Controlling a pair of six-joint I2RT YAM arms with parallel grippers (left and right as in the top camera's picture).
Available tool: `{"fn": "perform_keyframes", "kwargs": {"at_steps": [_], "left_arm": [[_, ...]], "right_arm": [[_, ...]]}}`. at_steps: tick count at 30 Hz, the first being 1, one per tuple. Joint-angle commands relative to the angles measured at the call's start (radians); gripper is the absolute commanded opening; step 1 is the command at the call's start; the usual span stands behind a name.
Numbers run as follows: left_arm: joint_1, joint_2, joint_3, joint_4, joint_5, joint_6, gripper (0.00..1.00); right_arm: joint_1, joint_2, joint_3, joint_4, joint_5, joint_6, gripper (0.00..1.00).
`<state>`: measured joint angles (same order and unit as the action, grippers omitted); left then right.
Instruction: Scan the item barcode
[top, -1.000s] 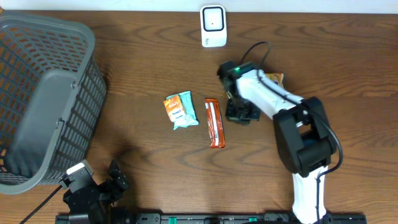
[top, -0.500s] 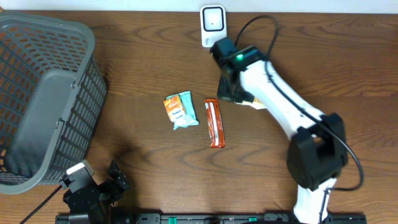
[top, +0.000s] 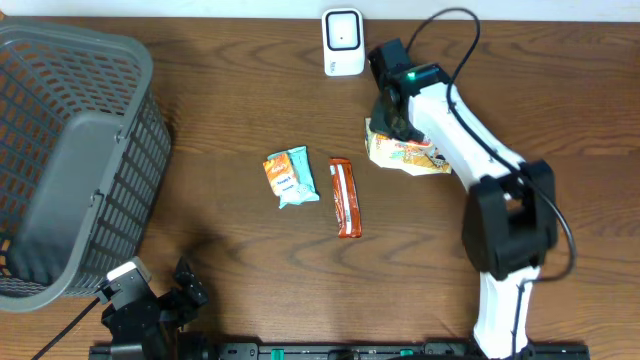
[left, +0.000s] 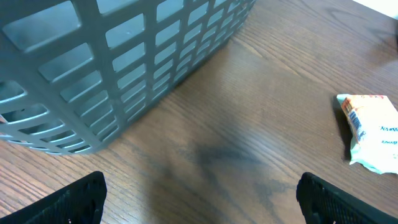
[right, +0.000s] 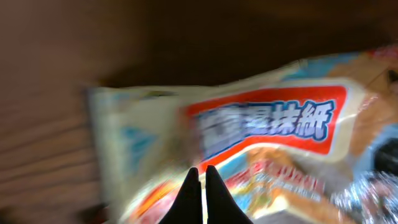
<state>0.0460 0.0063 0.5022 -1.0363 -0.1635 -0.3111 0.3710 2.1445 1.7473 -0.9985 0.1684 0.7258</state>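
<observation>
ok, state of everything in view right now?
left gripper: open, empty.
right gripper: shut on the wipes pack.
wipes pack: held at one end, near the scanner.
scanner: standing at the table's far edge.
teal snack packet: lying flat, nothing touching it.
brown bar: lying flat, nothing touching it.
basket: nothing visible inside.

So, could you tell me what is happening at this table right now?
The right hand is shut on a white and orange packet, holding it close to the white scanner. The left hand rests open near the grey basket, holding nothing. A teal pouch and an orange bar lie on the table.
</observation>
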Motion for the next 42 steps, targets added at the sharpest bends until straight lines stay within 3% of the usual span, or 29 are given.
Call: {"fn": "perform_keyframes", "kwargs": {"at_steps": [1, 10, 20, 25, 27, 28, 30, 31, 32, 33, 35, 42], "left_arm": [[0.003, -0.002, -0.001, 0.0, -0.006, -0.001, 0.98], [0.003, -0.002, -0.001, 0.0, -0.006, -0.001, 0.98], [0.003, -0.002, -0.001, 0.0, -0.006, -0.001, 0.98], [0.003, -0.002, -0.001, 0.0, -0.006, -0.001, 0.98], [0.003, -0.002, -0.001, 0.0, -0.006, -0.001, 0.98], [0.003, -0.002, -0.001, 0.0, -0.006, -0.001, 0.98], [0.003, -0.002, -0.001, 0.0, -0.006, -0.001, 0.98], [0.003, -0.002, -0.001, 0.0, -0.006, -0.001, 0.98], [0.003, -0.002, -0.001, 0.0, -0.006, -0.001, 0.98], [0.003, -0.002, -0.001, 0.0, -0.006, -0.001, 0.98], [0.003, -0.002, -0.001, 0.0, -0.006, -0.001, 0.98], [0.003, -0.002, -0.001, 0.0, -0.006, -0.001, 0.98]], "right_arm": [[-0.008, 0.111, 0.003, -0.045, -0.019, -0.008, 0.01], [0.022, 0.234, 0.004, -0.13, -0.048, -0.009, 0.01], [0.022, -0.1, 0.018, -0.13, -0.054, -0.036, 0.01], [0.023, -0.181, 0.018, -0.084, 0.072, -0.08, 0.03], [0.021, -0.175, 0.018, -0.086, 0.104, -0.097, 0.09], [0.019, -0.168, 0.018, -0.085, 0.103, -0.126, 0.18], [0.017, -0.162, 0.018, -0.087, 0.103, -0.176, 0.58], [0.017, -0.162, 0.018, -0.086, 0.104, -0.212, 0.75], [0.016, -0.162, 0.018, -0.084, 0.107, -0.263, 0.83], [0.017, -0.163, 0.018, -0.081, 0.116, -0.309, 0.85], [0.016, -0.164, 0.018, -0.087, 0.121, -0.41, 0.99], [0.017, -0.164, 0.018, -0.184, 0.065, -0.862, 0.99]]}}
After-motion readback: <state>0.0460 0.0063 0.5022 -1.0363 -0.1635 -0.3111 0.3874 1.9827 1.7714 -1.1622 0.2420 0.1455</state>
